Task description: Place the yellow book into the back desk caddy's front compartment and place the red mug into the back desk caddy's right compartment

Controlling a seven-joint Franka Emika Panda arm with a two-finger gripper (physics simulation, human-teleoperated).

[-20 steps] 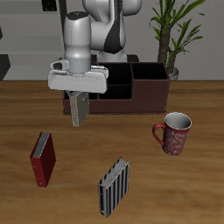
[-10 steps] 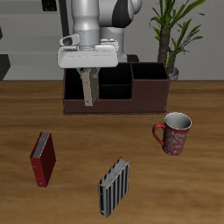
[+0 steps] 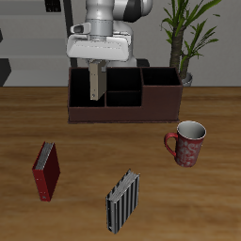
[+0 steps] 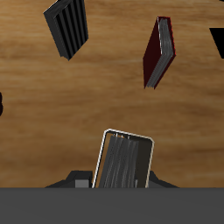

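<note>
The gripper (image 3: 97, 68) hangs above the back desk caddy (image 3: 124, 98), and its fingers are clamped on the yellow book (image 3: 97, 81), which hangs upright below the hand with its lower edge in front of the caddy's interior, at the boundary between one large end section and the divided centre. Whether the book touches the caddy cannot be told from the exterior view. In the wrist view the yellow book (image 4: 123, 161) shows as a thin slab with a pale outline (the pages read dark and streaked there), pinched between the gripper's dark finger bases, with bare wood grain behind it.

The caddy sits along the desk's back edge, a potted plant (image 3: 187, 38) behind one end of it. The red mug (image 3: 187, 143) stands upright on the desk (image 3: 85, 188), well apart from the caddy and nearer the front edge, its white inside visible and its handle toward the desk's middle.

A dark red book (image 3: 46, 170) stands toward the opposite side edge of the desk, and a black-and-white striped book (image 3: 122, 201) stands close to the front edge, between the red book and the mug.
</note>
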